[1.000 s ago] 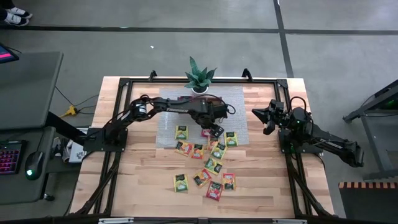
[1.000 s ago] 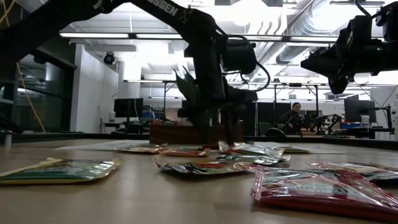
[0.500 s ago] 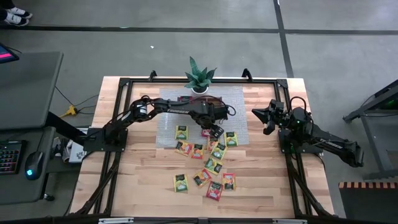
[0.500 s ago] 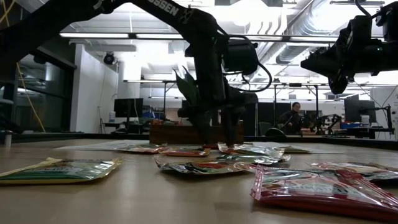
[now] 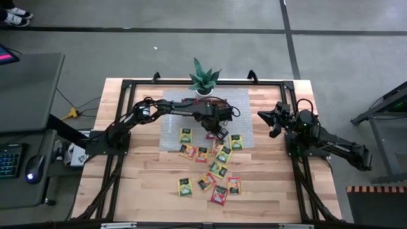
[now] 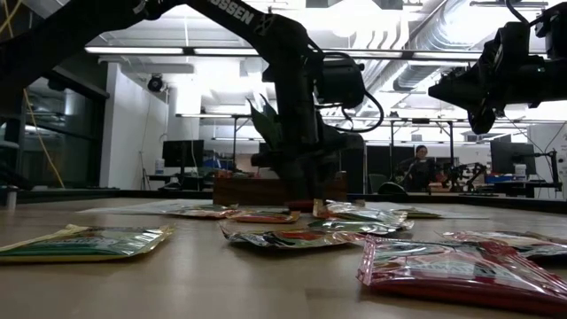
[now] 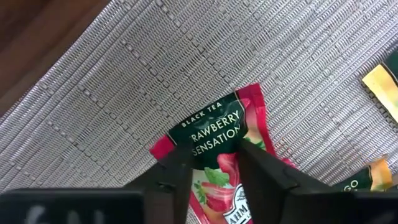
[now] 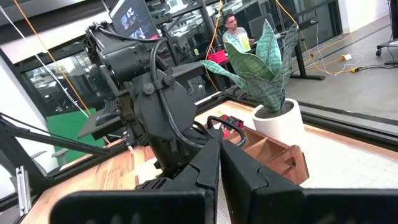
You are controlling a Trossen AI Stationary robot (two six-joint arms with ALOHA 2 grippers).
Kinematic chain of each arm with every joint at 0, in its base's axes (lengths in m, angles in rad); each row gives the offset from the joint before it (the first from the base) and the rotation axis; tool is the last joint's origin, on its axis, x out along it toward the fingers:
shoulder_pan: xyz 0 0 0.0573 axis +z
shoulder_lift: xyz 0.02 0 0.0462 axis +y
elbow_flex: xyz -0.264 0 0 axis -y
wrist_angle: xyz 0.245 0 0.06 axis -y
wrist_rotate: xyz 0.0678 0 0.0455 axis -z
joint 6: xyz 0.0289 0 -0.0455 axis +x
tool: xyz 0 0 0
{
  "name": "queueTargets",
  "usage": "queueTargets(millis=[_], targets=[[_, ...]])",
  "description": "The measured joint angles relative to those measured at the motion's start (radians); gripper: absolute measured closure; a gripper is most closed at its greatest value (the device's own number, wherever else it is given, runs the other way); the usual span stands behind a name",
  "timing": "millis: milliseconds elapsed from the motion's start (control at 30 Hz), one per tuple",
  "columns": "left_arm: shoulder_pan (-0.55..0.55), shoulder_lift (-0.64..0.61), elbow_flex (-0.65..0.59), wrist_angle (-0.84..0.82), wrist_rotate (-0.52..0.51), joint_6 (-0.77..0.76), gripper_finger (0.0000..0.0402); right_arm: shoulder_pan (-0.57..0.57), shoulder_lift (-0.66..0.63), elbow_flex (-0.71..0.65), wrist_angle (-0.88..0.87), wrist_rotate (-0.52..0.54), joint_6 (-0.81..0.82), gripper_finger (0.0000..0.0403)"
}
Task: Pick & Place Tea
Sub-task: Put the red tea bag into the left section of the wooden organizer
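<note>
Left gripper (image 7: 214,171) at the grey woven mat (image 5: 175,121), pointing down. Compared with one second earlier, its fingers (image 7: 177,171), then spread wide over the mat, now stand close against both sides of a red tea packet (image 7: 224,149); the packet lies flat on the mat, so a firm grip cannot be confirmed. The arm's position over the mat is almost unchanged. Legible print on the red packet: "BLACK TEA" and "STRAWBERRY SENSATION", the first two letters covered by a finger.

The left arm's upper link carries white lettering in the low view, readable only as "…SSEN".

Remaining tea packets (image 5: 213,181), red, orange, yellow and green, lie scattered on the near part of the mat and on the wooden table (image 5: 127,184) in front of it, unmoved since the earlier frame; their labels are too small to read from above.

Brown wooden tray (image 8: 277,155) and potted plant (image 5: 203,77) stand at the mat's far edge.

Right gripper (image 5: 266,118) waits raised, well to the right of the mat, fingers pressed together and holding nothing, as before.
</note>
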Motion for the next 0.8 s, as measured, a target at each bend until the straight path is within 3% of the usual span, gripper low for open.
queueTargets(millis=[333,800], targets=[[0.0,0.0,0.0,0.009,0.007,0.0,0.0392,0.0,0.0,0.0,0.0,0.0,0.0,0.0391],[0.0,0.004,0.039,-0.026,-0.015,0.027,0.04,0.0,0.0,0.0,0.0,0.0,0.0,0.0391]])
